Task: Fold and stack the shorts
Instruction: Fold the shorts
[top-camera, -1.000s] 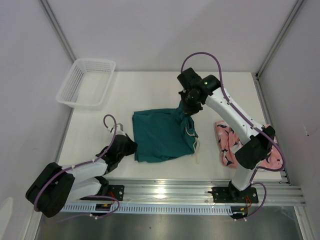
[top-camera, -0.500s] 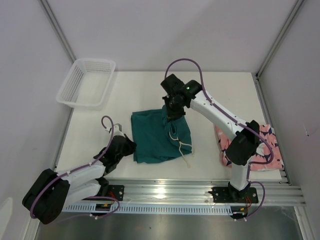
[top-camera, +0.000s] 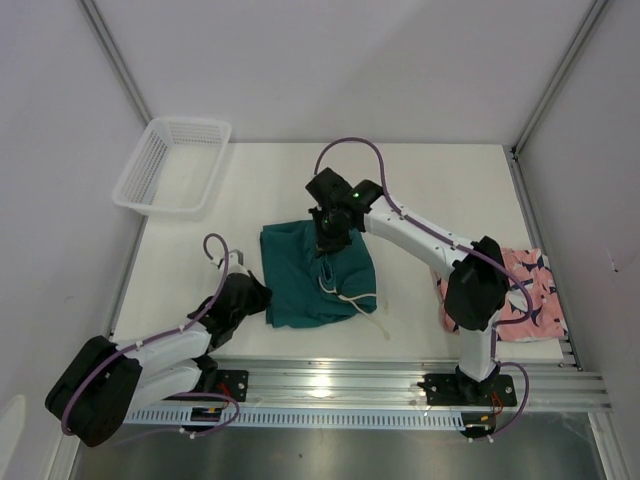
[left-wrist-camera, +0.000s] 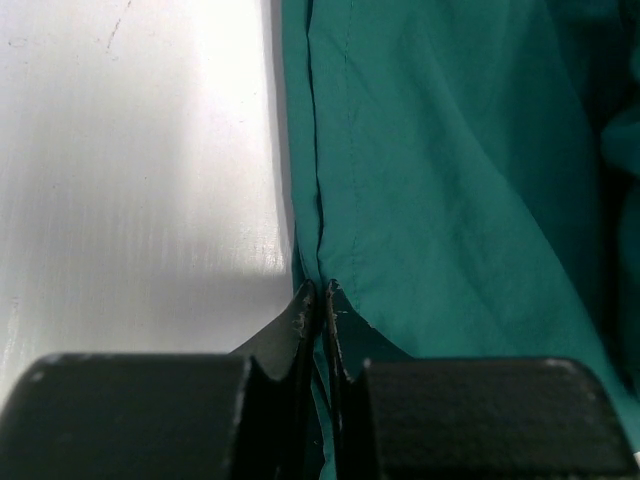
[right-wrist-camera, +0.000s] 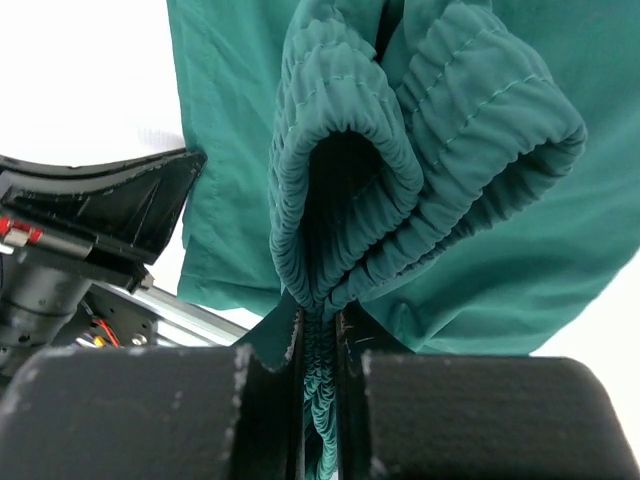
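The dark teal shorts (top-camera: 305, 285) lie on the white table in the middle, partly folded over, with a pale drawstring (top-camera: 352, 298) trailing toward the front. My right gripper (top-camera: 327, 241) is shut on their gathered elastic waistband (right-wrist-camera: 340, 215), holding it lifted above the lower layer. My left gripper (top-camera: 262, 297) is shut on the hem edge at the near left corner of the teal shorts (left-wrist-camera: 440, 190). The salmon-pink shark-print shorts (top-camera: 525, 290) lie crumpled at the right edge of the table, partly hidden behind the right arm.
A white mesh basket (top-camera: 172, 164) stands at the far left corner of the table (top-camera: 430, 190). A metal rail (top-camera: 330, 385) with the arm bases runs along the near edge. Grey walls close in on both sides.
My right gripper has carried the teal waistband leftward across the shorts, folding the right half over the left. The drawstring trailed along. The left gripper has stayed on the near left corner.
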